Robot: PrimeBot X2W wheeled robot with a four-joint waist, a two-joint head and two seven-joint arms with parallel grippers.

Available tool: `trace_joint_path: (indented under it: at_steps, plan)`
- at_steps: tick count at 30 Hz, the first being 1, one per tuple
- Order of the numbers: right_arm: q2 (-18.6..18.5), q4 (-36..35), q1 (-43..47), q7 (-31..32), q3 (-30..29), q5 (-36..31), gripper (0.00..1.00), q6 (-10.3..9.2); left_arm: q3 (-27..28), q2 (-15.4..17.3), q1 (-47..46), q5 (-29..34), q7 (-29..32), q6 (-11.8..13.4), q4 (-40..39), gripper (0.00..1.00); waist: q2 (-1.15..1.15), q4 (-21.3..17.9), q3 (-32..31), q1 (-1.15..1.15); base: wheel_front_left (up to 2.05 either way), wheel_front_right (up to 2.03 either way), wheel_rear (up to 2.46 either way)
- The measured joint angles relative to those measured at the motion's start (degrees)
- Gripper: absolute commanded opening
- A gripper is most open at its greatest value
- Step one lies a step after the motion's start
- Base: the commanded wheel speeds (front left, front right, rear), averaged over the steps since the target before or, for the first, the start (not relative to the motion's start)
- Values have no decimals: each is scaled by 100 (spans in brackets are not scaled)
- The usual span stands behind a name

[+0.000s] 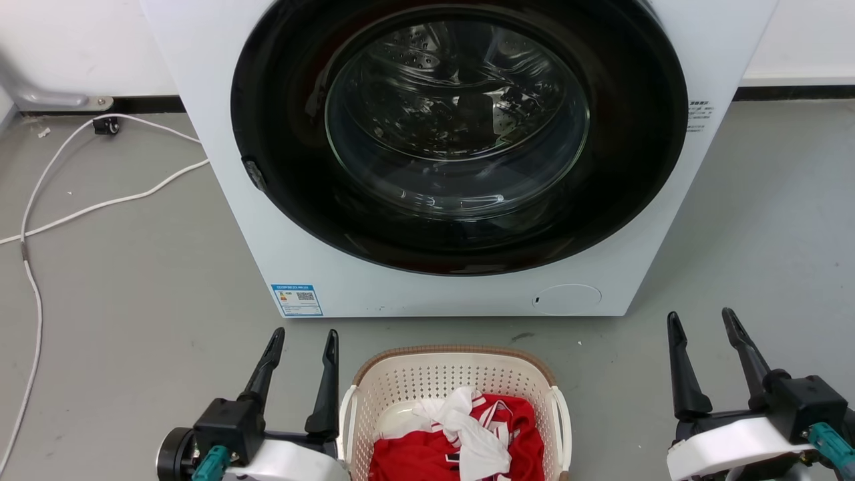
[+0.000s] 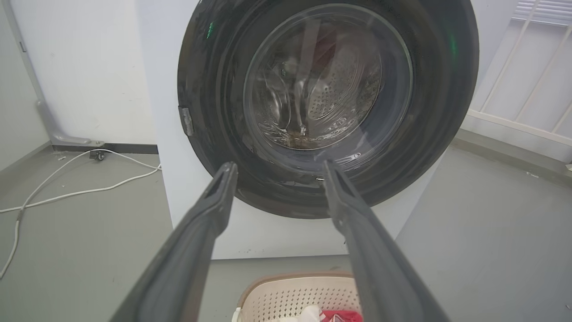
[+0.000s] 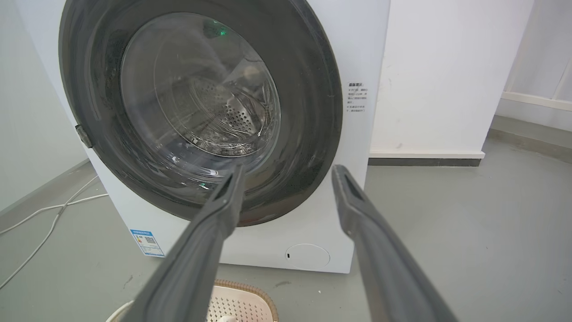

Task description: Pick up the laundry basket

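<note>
- The laundry basket (image 1: 441, 377) with red-and-white clothes (image 1: 427, 461) stands before the washing machine (image 1: 200, 100).
- The left pincer (image 1: 304, 332) is wide, empty, just beside it; the right pincer (image 1: 699, 314) is wide, empty, well apart.

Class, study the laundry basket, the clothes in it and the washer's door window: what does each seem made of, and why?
Laundry basket: likely moulded plastic, matt cream, given its even rows of holes; the brown rim imitates weave. Clothes: soft fabric, red and white, creased and folded. Door window: probably glass, clear and glossy, with reflections and the perforated metal drum showing through.
</note>
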Motion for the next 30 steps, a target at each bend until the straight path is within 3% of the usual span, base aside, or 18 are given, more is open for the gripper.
trace_joint_path:
  at_steps: [22, 30]
  plan:
    - [0, 147, -23, -236, 85, -571, 100, 0, 131, -205, 23, 1020, -241, -333, 96, 100, 0, -1, 150, 0, 0, 0, 0]
    - [0, 137, -25, -271, 93, -695, 100, 0, 194, -250, 36, 1098, -270, -402, 90, 100, 0, 2, 170, 0, 0, 0, 0]
